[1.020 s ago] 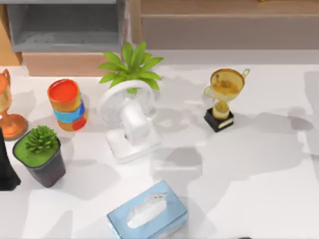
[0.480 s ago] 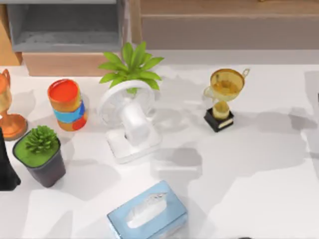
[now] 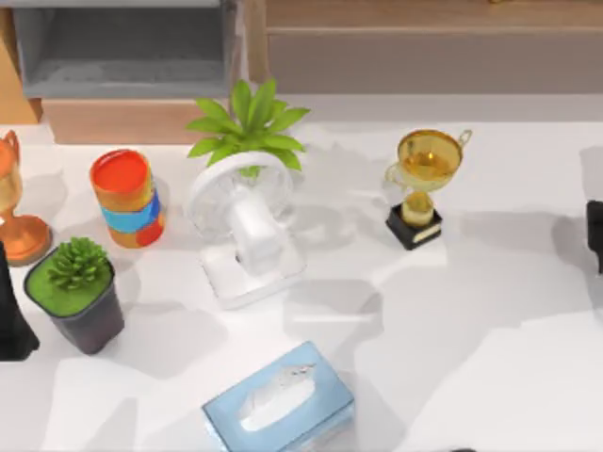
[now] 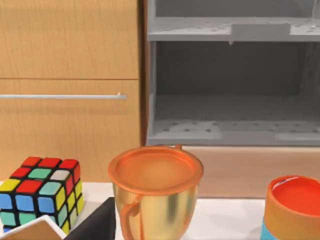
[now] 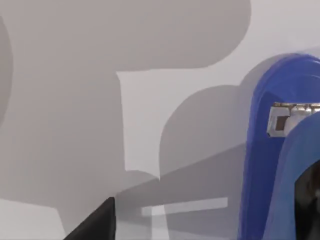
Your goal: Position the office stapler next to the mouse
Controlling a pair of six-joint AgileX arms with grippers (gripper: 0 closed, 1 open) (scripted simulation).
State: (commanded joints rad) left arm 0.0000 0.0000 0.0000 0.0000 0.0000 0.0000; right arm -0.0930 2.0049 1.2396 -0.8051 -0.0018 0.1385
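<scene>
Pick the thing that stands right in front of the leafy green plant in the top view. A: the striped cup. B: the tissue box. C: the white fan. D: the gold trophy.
C: the white fan stands directly before the plant, its round head overlapping the lower leaves.

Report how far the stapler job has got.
Done: nothing placed yet. In hand: the right gripper is at the right edge of the table, with the office stapler close under its wrist camera; a grip can't be confirmed. Left: carrying it and setting it next to the mouse. The left arm sits parked at the left edge.
</scene>
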